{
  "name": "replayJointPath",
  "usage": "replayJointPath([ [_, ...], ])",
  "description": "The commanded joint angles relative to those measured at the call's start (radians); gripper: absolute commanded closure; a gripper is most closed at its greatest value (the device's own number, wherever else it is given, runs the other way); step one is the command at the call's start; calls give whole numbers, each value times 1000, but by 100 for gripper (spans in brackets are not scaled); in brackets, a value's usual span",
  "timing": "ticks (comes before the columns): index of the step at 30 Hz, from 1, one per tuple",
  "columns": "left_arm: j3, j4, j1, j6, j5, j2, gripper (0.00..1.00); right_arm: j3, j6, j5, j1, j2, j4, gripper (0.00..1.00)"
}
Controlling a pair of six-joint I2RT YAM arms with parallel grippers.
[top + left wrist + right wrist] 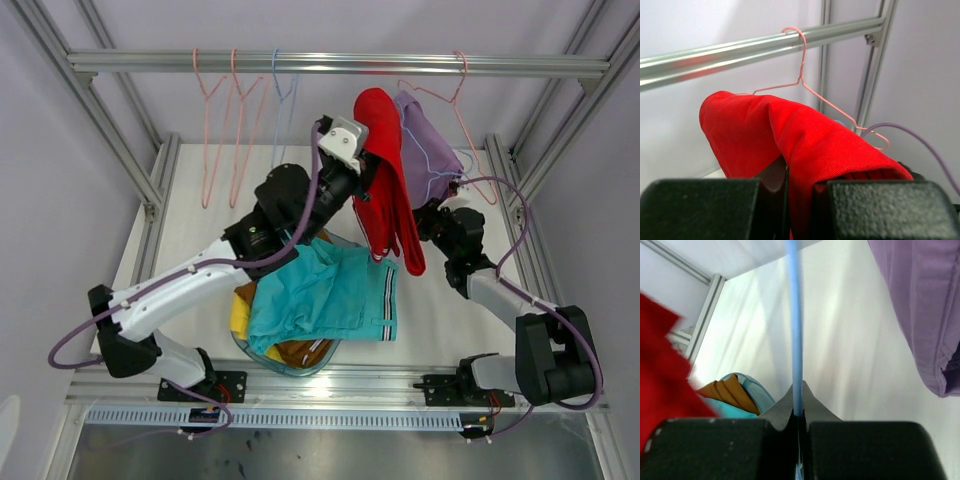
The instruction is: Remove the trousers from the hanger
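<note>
Left gripper (800, 187) is clamped on the red trousers (805, 135), held high just under the aluminium rail (340, 64), right beside the lilac trousers (425, 150). Right gripper (800, 417) is pinched tight on a blue hanger wire (796, 315). Down below, teal trousers (325, 295) lie heaped over a basin (295, 366) on the white table (440, 300), with pale walls (50, 150) all round.

We are seeing bare hangers (238, 100) hanging on the rail (150, 62), back left. Right of them, the left trousers (385, 190) are hanging against the right trousers (428, 150). In front, a heap of trousers (320, 290) is lying in a bowl (300, 369) on the table (445, 310).
</note>
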Motion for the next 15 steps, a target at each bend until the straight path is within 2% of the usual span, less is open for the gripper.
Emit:
replayJointPath([
  [1,104,23,-7,-42,61,-105,99,-6,-24,17,4,22,13,100],
  [5,74,-48,-5,-53,67,-179,99,-6,-44,17,4,17,-9,100],
  [13,-222,38,-18,-44,-25,-490,99,-26,-50,25,1,-24,-46,100],
  [15,-209,-43,-16,-56,-54,-547,99,-29,-53,26,2,-30,-53,100],
])
